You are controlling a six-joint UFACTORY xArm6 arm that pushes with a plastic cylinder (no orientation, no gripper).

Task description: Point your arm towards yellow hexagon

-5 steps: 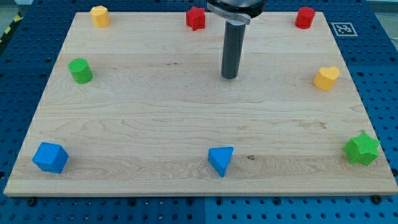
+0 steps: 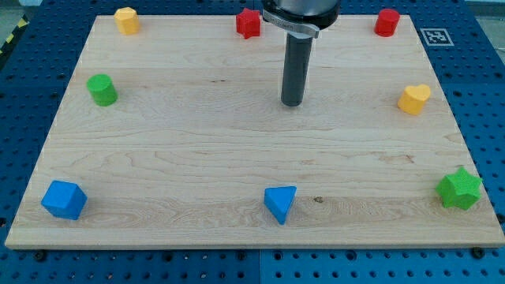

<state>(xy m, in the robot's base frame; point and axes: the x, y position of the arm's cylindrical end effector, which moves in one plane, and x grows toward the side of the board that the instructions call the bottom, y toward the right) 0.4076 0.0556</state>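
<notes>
Camera view: the rod's tip point(image 2: 293, 102), with no fingers and holding nothing, rests mid-tabletop point(image 2: 197, 166). The yellow hexagon point(image 2: 125, 20) sits far off at ten o'clock, near the top-left corner.

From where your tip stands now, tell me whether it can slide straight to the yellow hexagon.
Probably yes. My tip sits near the board's middle, and the yellow hexagon is at the view's top left. The red star lies above that line and the green cylinder below it, so the path looks free.
</notes>
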